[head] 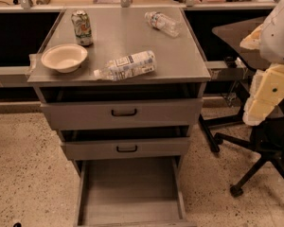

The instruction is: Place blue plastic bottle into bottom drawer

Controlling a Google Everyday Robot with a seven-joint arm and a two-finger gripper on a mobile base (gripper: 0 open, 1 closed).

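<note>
Ok so a few bits are hard to read here. The bottom drawer [130, 188] is pulled right out, but its front edge is chopped off by the bottom of the frame. What shows is a shallow grey tray with a plain flat floor. The arm is mostly out of shot on the right, just white and cream shells poking in. The gripper [264, 98] hangs there above the office chair [255, 150], well apart from the cabinet and both bottles. Its jaws stand fully open.

The blue plastic bottle [163, 23] lies on its side at the back right of the tabletop [132, 32]. It's clear with a bluish band, though the warm light makes that tint faint. A bigger bottle [128, 65] with a white label lies near the front edge, just beside a white bowl [64, 57]. A can [82, 27] stands upright behind the bowl. The two upper drawers [123, 113] are each open a crack.
</note>
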